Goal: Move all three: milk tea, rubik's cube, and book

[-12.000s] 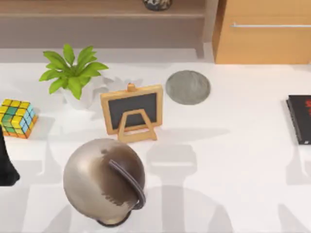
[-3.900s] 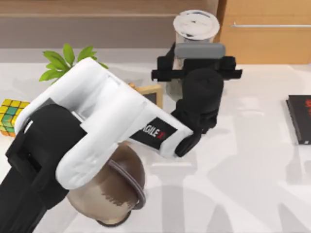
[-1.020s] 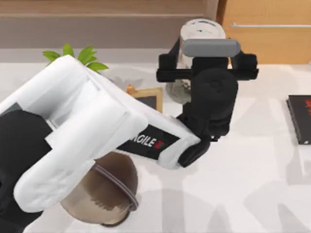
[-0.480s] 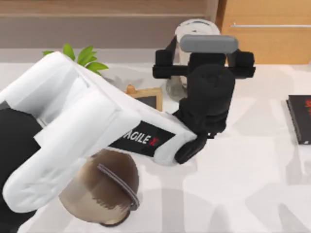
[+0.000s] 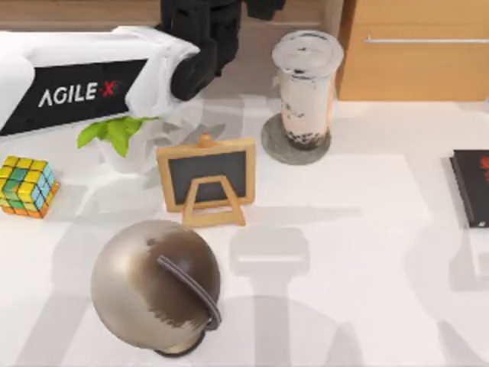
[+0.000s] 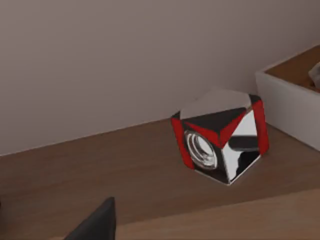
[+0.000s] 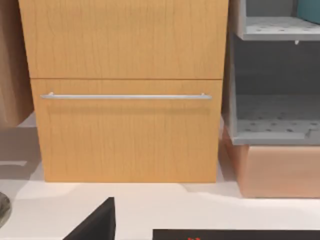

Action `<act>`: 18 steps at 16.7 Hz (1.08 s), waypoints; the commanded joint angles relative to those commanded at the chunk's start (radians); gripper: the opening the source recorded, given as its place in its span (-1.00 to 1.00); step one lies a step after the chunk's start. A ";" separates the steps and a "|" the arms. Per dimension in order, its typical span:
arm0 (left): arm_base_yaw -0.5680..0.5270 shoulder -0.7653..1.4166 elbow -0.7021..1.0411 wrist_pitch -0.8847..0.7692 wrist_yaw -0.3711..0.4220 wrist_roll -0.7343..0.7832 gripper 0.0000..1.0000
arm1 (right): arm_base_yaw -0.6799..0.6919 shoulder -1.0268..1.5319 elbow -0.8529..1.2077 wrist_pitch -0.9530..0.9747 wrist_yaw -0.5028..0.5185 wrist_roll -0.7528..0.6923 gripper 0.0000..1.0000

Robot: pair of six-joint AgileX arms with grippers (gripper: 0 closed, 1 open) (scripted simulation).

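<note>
The milk tea [image 5: 307, 88] is standing upright on the grey round disc [image 5: 296, 145] at the far side of the table [image 5: 367, 252], just in front of the wooden drawer cabinet [image 5: 416, 50]. Nothing is touching the cup. The rubik's cube [image 5: 27, 186] is lying at the left edge of the table, well apart from the cup, with the potted plant [image 5: 118, 138] between them and a little farther back. The small chalkboard easel [image 5: 206, 180] is standing near the middle, and the round metallic globe [image 5: 157, 287] is sitting in front of it.

My left arm [image 5: 92, 80] is reaching across the far left part of the table, above the plant, and its black wrist is pointing toward the shelf behind. I cannot tell how far my left gripper is open. In my left wrist view I am looking at a wooden shelf with a shiny red and black cube [image 6: 220, 142] on it.

The black book with red marks [image 5: 470, 187] is lying at the right edge of the table. My right wrist view is facing the drawer cabinet [image 7: 127, 90], and I cannot tell the state of my right gripper.
</note>
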 joint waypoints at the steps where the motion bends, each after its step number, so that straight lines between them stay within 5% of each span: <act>1: 0.061 -0.025 0.024 -0.113 0.041 0.021 1.00 | 0.000 0.000 0.000 0.000 0.000 0.000 1.00; 11: 0.552 -0.091 0.214 -1.301 0.424 0.082 1.00 | 0.000 0.000 0.000 0.000 0.000 0.000 1.00; 18: 0.593 0.024 0.239 -1.646 0.572 0.033 1.00 | 0.000 0.000 0.000 0.000 0.000 0.000 1.00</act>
